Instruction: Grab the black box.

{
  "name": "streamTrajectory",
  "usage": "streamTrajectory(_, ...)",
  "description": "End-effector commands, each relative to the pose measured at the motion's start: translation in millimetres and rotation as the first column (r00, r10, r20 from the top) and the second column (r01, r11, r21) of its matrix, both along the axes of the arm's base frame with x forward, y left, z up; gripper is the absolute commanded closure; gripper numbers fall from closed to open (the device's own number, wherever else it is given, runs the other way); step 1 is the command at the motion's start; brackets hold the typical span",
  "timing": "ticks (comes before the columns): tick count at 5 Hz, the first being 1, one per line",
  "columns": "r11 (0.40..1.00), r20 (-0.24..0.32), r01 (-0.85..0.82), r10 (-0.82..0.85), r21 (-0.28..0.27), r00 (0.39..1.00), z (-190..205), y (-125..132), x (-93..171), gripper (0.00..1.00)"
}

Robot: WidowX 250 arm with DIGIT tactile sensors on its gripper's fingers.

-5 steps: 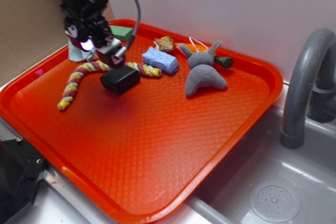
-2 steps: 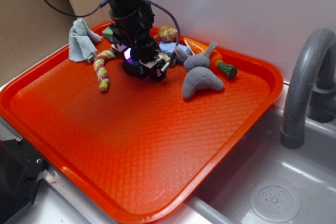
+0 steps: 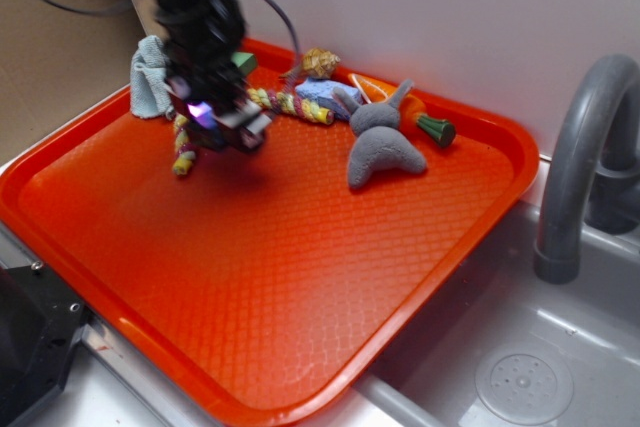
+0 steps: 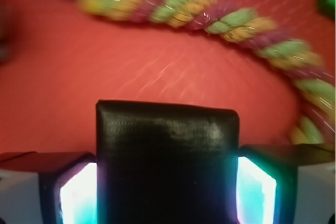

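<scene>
Gripping the black box (image 4: 167, 161) between the 2 fingers (image 4: 256, 190): the wrist view shows it wedged between the lit pads, 1 on each side face, its top edge standing proud of them toward the tray. In the exterior view the gripper (image 3: 235, 127) hangs over the back-left part of the orange tray (image 3: 300, 287), motion-blurred, and the box is only a dark lump at its tip; cannot tell there whether the box is clear of the tray surface, though the shadow underneath suggests it is lifted.

Handling judgement: rigid block, holds its shape under the squeeze, no visible denting. Surface is glossy with a fine texture and scuffs, so likely a bit slippery; rounded edges give little to catch on. Probably light, judging by its size next to the other small items. Best hold is what it has now, flat opposite sides, but with the pads seated deeper and centred so it cannot pivot. Risk: sliding out if grip loosens during a fast move.

Nearby: braided rope toy (image 3: 290, 105) just beyond the gripper, its other end curling down left; blue sponge (image 3: 322, 93) and grey plush (image 3: 383, 142) to the right; green block (image 3: 243, 63) and pale cloth (image 3: 151, 77) behind. Grey faucet (image 3: 580, 167) well apart at right.
</scene>
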State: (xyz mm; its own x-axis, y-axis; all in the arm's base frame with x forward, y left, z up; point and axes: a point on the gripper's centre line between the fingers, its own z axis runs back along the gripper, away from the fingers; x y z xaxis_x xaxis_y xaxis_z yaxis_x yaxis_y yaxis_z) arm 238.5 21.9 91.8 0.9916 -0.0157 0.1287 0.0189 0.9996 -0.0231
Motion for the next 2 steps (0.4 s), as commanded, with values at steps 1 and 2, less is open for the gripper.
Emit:
streamTrajectory(1, 0.999, 0.07, -0.037, 0.037, -0.002, 0.997, 102, 7, -30, 1.0)
streamTrajectory(2, 1.0, 0.065, -0.029, 0.029, -0.012, 0.997, 152, 10, -37, 1.0)
